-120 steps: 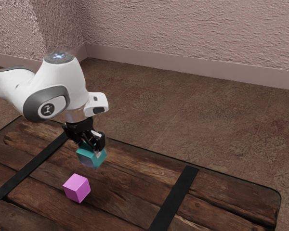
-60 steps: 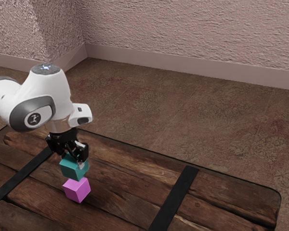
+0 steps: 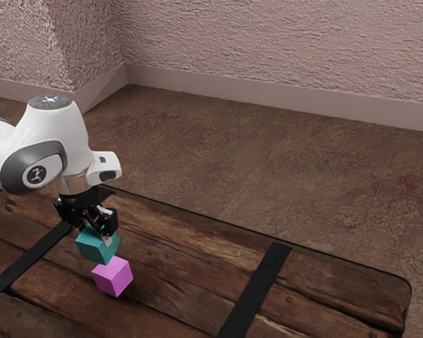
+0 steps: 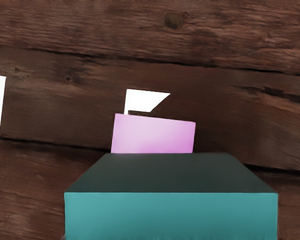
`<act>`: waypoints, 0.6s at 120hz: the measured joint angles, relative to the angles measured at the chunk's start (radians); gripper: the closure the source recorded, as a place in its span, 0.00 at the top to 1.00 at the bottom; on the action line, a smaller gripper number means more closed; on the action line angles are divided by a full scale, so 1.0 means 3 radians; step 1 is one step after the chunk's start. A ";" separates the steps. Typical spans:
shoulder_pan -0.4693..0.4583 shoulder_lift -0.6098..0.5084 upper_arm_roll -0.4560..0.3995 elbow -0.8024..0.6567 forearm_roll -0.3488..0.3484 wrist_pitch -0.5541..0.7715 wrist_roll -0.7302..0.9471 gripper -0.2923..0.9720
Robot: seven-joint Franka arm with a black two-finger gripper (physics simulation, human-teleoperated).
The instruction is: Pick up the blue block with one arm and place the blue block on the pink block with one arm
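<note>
The teal-blue block (image 3: 96, 246) hangs in my black gripper (image 3: 93, 229), whose fingers are shut on its sides. It sits just above the pink block (image 3: 113, 276), slightly toward the exterior view's left of it, and looks to be touching or nearly touching its top edge. The pink block rests on the dark wooden table (image 3: 197, 274). In the wrist view the blue block (image 4: 171, 200) looms large under my hand, and the pink block (image 4: 153, 133) peeks out just beyond it.
Two black strips cross the table, one (image 3: 257, 289) at the exterior view's right of the blocks and one (image 3: 28, 257) at the left. Brown floor and a textured wall lie beyond the table's far edge.
My arm has carried the blue block toward the exterior view's left and downward, from beside the pink block to a spot just above it.
</note>
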 joint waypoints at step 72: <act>0.0052 0.0035 0.0000 0.0027 -0.0036 0.0142 0.0164 0.55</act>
